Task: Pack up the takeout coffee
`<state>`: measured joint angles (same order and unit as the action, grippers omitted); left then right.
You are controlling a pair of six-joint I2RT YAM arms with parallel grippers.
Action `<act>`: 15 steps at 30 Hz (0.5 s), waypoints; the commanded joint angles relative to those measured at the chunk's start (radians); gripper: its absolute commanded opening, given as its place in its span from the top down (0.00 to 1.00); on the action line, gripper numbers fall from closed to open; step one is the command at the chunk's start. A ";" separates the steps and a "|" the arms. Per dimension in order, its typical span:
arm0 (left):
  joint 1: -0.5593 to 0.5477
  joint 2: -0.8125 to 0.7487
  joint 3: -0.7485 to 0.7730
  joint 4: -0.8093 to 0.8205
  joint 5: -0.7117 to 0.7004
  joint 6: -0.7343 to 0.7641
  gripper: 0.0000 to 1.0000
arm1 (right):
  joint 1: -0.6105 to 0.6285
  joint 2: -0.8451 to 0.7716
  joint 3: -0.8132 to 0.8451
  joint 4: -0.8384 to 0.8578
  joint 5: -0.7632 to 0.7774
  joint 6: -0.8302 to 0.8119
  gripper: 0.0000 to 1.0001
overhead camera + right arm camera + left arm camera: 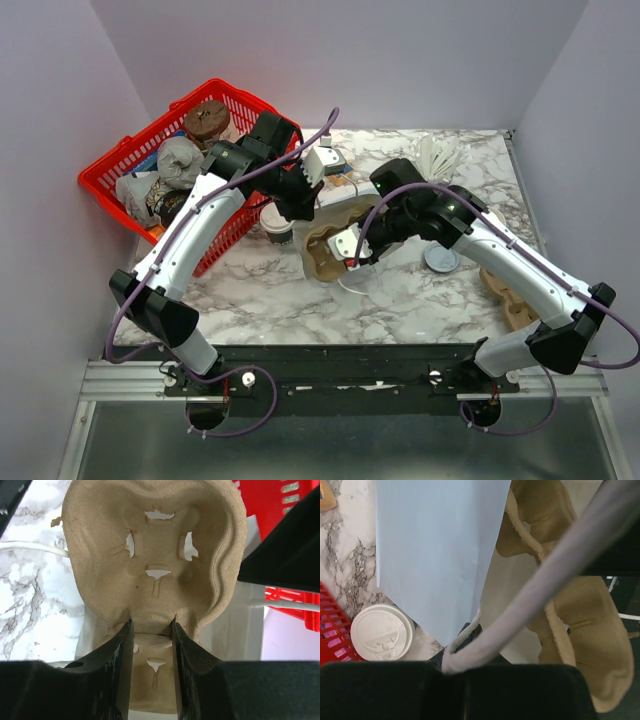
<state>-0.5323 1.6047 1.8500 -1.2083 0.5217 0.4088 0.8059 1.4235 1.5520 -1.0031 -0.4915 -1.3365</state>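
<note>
The takeout coffee (277, 222), a dark cup with a round white lid, stands on the marble beside the red basket; its lid shows in the left wrist view (382, 631). My left gripper (301, 198) is just right of it, its jaws pressed together (462, 669) on the white paper bag (435, 555) by its cord handle. My right gripper (350, 254) is shut (151, 622) on the middle ridge of a brown pulp cup carrier (155, 545), held at the bag's mouth (322, 250).
A red basket (105, 180) of clutter stands at the back left. A flat grey lid disc (440, 260) and a second pulp carrier (505, 298) lie to the right. The bag's pale cord handle crosses the left wrist view. Small items sit at the back centre.
</note>
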 commanded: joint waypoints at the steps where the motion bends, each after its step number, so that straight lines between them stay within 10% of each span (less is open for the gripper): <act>1: -0.006 -0.017 -0.003 -0.014 0.049 -0.044 1.00 | 0.036 0.021 -0.009 0.041 0.146 -0.004 0.99; 15: -0.006 -0.005 -0.014 0.001 0.118 -0.148 1.00 | 0.081 0.118 0.083 -0.097 0.327 0.011 1.00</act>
<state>-0.5323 1.6043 1.8153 -1.2053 0.5922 0.3138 0.8726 1.5101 1.5745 -1.0252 -0.2230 -1.3178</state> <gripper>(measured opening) 0.006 0.399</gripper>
